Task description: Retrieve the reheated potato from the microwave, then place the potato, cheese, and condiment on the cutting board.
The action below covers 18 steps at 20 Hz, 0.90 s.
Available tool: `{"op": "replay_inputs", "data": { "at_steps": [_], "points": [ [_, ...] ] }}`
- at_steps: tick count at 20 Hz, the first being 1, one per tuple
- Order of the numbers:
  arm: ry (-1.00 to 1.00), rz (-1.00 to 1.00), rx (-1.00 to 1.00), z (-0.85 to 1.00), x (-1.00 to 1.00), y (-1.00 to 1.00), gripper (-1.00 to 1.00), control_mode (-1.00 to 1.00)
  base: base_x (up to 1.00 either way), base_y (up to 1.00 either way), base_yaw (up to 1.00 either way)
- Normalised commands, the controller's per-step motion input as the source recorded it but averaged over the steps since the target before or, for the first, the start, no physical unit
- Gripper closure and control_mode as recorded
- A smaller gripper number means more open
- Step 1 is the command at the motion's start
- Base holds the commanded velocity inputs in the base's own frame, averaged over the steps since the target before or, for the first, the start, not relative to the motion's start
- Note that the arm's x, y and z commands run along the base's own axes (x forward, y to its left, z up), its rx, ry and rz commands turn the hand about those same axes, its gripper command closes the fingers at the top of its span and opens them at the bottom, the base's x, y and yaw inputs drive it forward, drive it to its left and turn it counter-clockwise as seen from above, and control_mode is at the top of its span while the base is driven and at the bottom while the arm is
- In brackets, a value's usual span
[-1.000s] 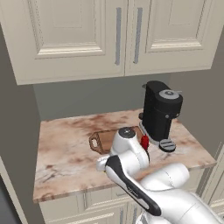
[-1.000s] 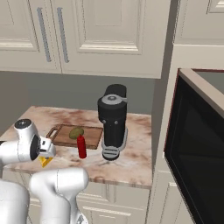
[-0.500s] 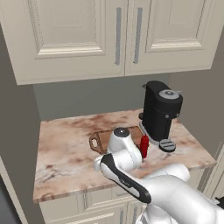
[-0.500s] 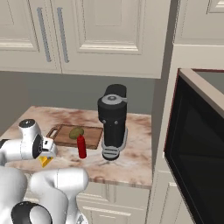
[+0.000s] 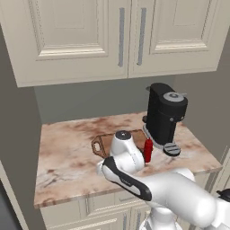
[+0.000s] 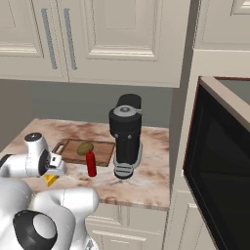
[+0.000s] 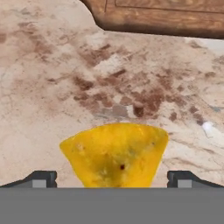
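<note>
Cheese [image 7: 116, 153] is framed squarely between the two finger tips of the gripper [image 7: 111, 178] in the hand view, a yellow wedge lying flat on the marbled counter [image 7: 52, 87]. The jaws are spread wide on either side of the wedge and nothing is held. This straddling pose is judged to be the line-up for a pinch across the wedge's flanks.

At twelve o'clock in the hand view the cutting board [image 7: 162, 17] is seen as a brown wooden edge, near the wedge but apart from it, so only a short carry is thought to be needed once the wedge is gripped. In the right base view the potato [image 6: 85, 147] is already resting on the board, which suggests the microwave [image 6: 219, 161] step is done; its dark door is seen at three o'clock in that view. The condiment [image 6: 91, 163] stands upright at the board's front edge, beside the coffee machine [image 6: 126, 132]; whether it rests on the wood or on the counter cannot be told.

Compared with a second ago, the wrist has been shifted left in the left base view and right in the right base view, and more of the white forearm is now seen across the left base view. The potato, red bottle and board have not been shifted, and the jaws have been kept fully apart.
</note>
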Motion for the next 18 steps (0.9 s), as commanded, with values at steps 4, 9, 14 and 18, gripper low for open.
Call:
{"op": "replay_inputs", "data": {
  "at_steps": [4, 9, 14, 18],
  "points": [
    [0.0, -0.04, 0.0, -0.16, 0.0, -0.19, -1.0, -1.0, 0.0, 0.0, 0.0],
    [0.01, -0.01, 0.0, -0.27, 0.05, -0.04, -1.0, -1.0, 0.0, 0.0, 0.0],
    [0.01, 0.0, 0.0, -0.36, 0.02, 0.0, 1.0, -1.0, 0.0, 0.0, 0.0],
    [0.0, 0.0, 0.0, -0.09, 0.0, 0.0, 1.0, -1.0, 0.0, 0.0, 0.0]
  ]
}}
